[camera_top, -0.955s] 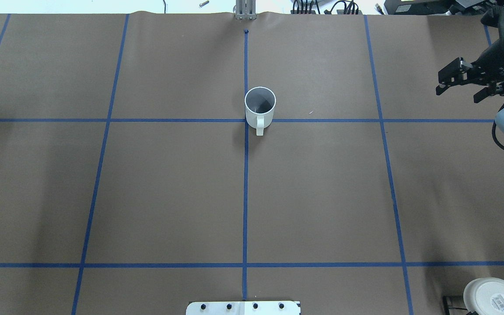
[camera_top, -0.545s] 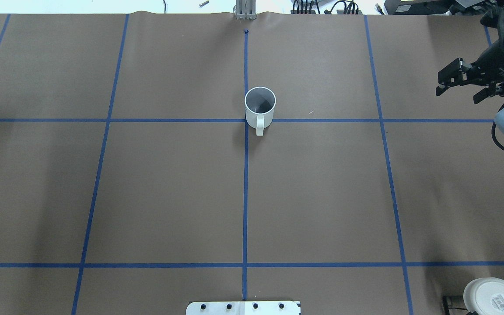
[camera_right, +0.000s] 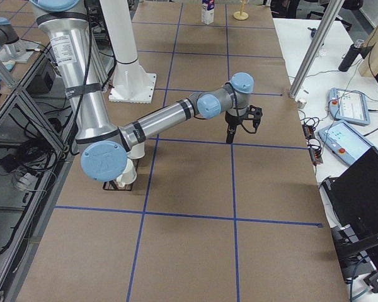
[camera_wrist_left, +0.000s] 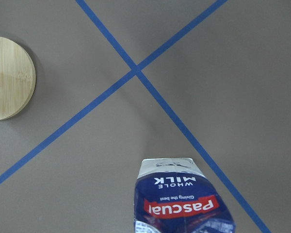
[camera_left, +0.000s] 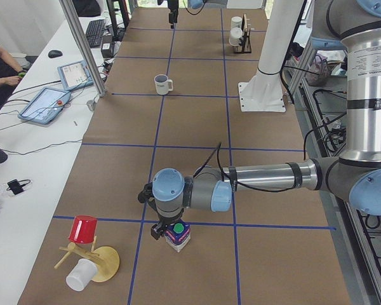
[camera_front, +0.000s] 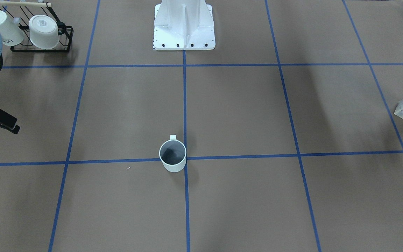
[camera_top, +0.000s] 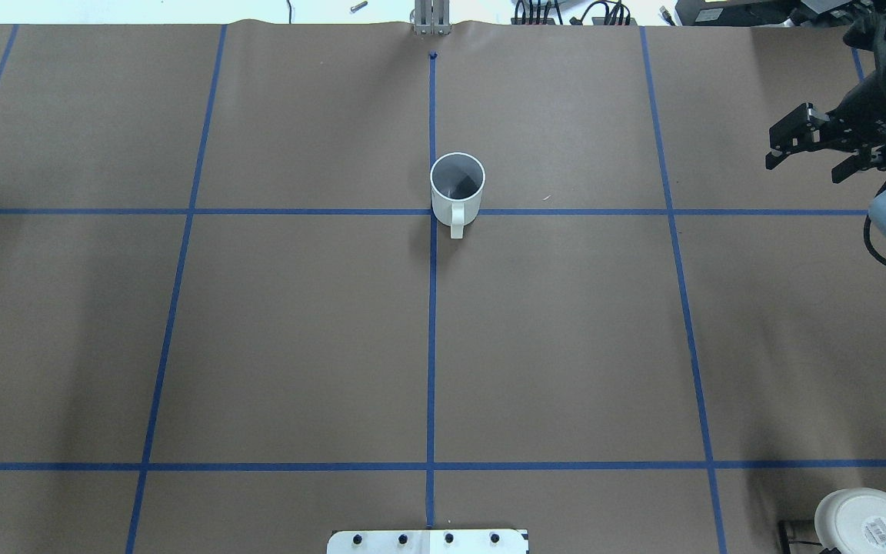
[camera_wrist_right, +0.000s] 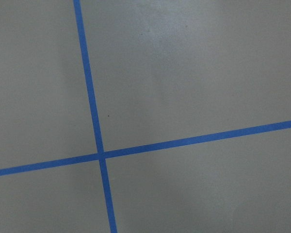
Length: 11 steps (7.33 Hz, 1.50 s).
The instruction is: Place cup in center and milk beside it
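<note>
Blue tape [camera_top: 431, 308] grids the brown-papered bench [camera_top: 297, 331]; right gripper [camera_top: 806, 165] hangs fingers-spread near its far-right corner, while of left gripper [camera_left: 168, 230] I cannot tell.

The right arm [camera_right: 164, 116] reaches forward at mid-height, its right gripper [camera_top: 806, 165] pointing down with fingers [camera_top: 785, 142] spread apart. The left arm [camera_left: 267, 176] stretches out at mid-height, left gripper [camera_left: 167, 232] pointing down, grip unclear.
</note>
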Motion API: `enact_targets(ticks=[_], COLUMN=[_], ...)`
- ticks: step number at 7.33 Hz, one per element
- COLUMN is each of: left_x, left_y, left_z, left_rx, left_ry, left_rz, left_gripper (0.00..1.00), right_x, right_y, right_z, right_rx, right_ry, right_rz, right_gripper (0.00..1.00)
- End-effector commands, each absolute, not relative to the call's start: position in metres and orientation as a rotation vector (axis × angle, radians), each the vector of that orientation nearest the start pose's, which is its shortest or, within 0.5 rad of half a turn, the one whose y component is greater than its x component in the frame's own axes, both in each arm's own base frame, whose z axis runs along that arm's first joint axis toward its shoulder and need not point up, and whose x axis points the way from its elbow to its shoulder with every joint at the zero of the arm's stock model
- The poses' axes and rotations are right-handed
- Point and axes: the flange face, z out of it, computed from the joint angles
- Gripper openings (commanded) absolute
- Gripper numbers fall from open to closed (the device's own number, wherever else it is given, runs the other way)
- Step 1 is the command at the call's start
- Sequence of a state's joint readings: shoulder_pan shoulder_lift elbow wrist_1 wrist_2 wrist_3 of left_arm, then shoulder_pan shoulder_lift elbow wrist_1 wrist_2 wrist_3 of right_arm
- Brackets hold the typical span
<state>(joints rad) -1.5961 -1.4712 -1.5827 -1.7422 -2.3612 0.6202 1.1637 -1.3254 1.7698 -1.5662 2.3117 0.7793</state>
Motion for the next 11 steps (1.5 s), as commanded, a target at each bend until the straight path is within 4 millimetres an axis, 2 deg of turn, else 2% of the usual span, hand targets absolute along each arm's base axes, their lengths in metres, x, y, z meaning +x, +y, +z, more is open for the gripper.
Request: enact_targets(ticks=[1,11], left_x=[-0.074,-0.063], left_y=[-0.451,-0.45], left_z=[0.681,0.686], left_rx=[0.331,0.308], left_ry=[0.737,0.744], left_rz=[0.595,0.609], left_gripper=[0.98,0.98], right_x=[-0.169,-0.174], right_y=[-0.558,-0.557], right_z=[0.43,0.431], right_rx=[-0.053,-0.058], right_ry=[-0.843,-0.84], right_rz=[0.183,0.177], right_gripper=[1.0,1.0])
